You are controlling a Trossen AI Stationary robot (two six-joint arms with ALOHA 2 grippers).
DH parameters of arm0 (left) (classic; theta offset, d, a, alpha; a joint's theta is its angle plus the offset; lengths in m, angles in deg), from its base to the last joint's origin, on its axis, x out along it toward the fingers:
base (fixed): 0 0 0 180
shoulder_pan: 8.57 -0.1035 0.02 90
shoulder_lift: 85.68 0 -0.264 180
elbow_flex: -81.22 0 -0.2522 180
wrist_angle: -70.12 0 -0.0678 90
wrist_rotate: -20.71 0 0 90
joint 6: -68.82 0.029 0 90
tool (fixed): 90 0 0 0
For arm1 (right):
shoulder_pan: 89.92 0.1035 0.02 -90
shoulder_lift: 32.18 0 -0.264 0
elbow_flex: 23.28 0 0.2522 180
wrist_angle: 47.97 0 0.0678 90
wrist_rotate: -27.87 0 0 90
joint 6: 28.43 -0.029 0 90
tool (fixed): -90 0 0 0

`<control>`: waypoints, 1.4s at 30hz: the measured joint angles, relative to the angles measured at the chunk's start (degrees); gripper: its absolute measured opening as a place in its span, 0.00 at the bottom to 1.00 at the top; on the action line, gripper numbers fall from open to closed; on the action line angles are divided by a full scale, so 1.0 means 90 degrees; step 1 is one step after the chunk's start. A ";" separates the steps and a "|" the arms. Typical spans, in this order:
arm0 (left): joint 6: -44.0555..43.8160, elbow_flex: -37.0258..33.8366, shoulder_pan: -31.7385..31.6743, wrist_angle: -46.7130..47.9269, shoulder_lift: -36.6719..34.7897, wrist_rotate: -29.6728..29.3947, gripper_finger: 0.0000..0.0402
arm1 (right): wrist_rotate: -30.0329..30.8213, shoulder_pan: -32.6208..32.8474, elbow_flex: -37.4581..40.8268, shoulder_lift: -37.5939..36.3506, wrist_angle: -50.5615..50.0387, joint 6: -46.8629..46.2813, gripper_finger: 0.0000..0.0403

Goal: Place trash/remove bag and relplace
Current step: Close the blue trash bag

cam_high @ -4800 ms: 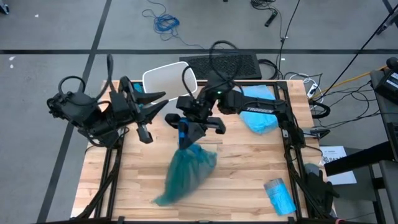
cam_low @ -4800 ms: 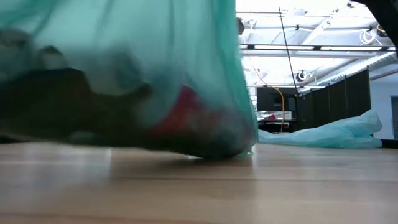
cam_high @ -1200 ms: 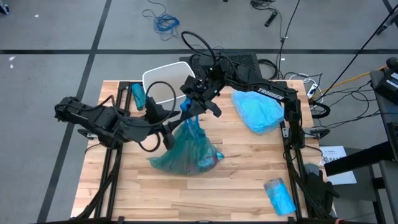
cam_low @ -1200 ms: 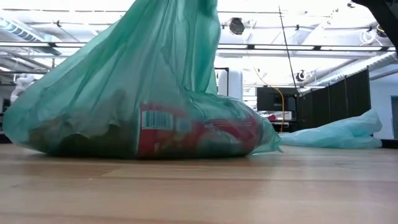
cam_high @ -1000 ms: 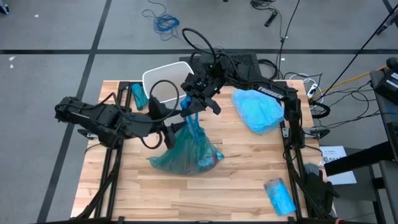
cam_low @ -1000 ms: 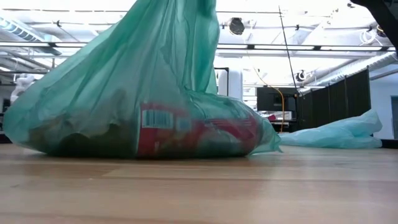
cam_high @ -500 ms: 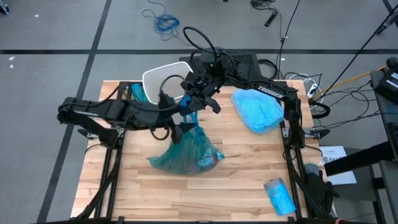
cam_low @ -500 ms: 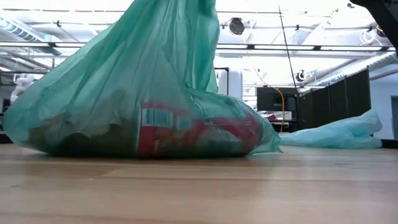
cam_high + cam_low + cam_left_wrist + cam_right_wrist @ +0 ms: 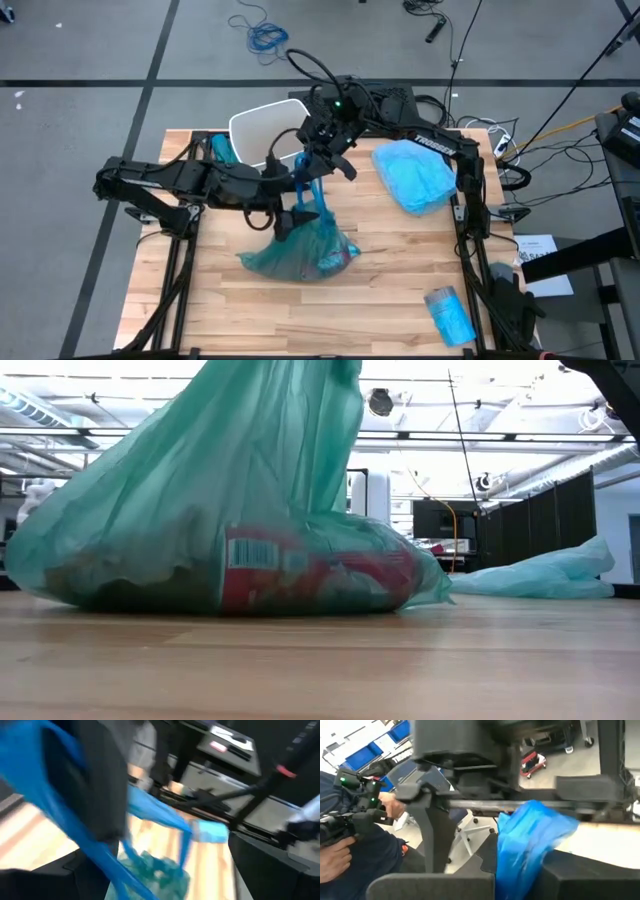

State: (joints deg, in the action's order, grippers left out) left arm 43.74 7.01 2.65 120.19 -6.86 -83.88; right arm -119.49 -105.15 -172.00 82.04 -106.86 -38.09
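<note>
Bag (image 9: 300, 248): on the table (image 9: 400, 290), trash inside.
Right gripper (image 9: 305, 172): clamped on bag's drawstring.
Left gripper (image 9: 290, 215): beside neck, grip unclear.
Bin (image 9: 262, 130): behind bag.

The bag (image 9: 300, 248) was thin, translucent teal plastic film, creased and faintly glossy, resting on the table (image 9: 390, 290) of pale, smooth-finished wood planks; beside it, the white bin (image 9: 262, 128) looked smooth plastic.
</note>
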 joint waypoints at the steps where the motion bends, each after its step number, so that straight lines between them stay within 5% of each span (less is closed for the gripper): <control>1: 0.0003 0.0000 0.0000 0.0001 0.0000 -0.0194 0.92 | 0.0002 0.0028 0.0000 0.0000 0.0078 -0.0003 0.00; 17: 0.0576 0.0024 -0.0038 -0.0697 0.0722 -0.2300 0.89 | -0.0016 0.0282 0.0015 -0.0024 0.0910 -0.0594 0.00; 22: 0.0729 0.0022 -0.0036 -0.0672 0.0767 -0.2682 0.66 | 0.0005 0.0283 0.0015 -0.0027 0.0896 -0.0604 0.00; 27: 0.0917 0.0019 -0.0061 -0.0652 0.0772 -0.2760 0.17 | -0.0046 0.0256 0.0015 -0.0027 0.0907 -0.0595 0.00; 29: 0.0869 0.0019 -0.0091 -0.0599 0.0770 -0.2662 0.05 | -0.0146 0.0251 0.0015 -0.0027 0.0910 -0.0545 0.00; 37: 0.0786 0.0012 -0.0112 -0.0429 0.0703 -0.2502 0.01 | -0.0193 0.0193 0.0015 -0.0029 0.0824 -0.0428 0.01; 42: 0.0381 -0.0015 -0.0109 0.0043 0.0529 -0.2580 0.00 | -0.0805 -0.0069 0.0003 -0.0112 0.0385 -0.0306 0.14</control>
State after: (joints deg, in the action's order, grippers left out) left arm 47.16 6.87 1.67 120.58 -2.10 -107.10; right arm -126.73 -105.77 -171.97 81.03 -103.39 -40.84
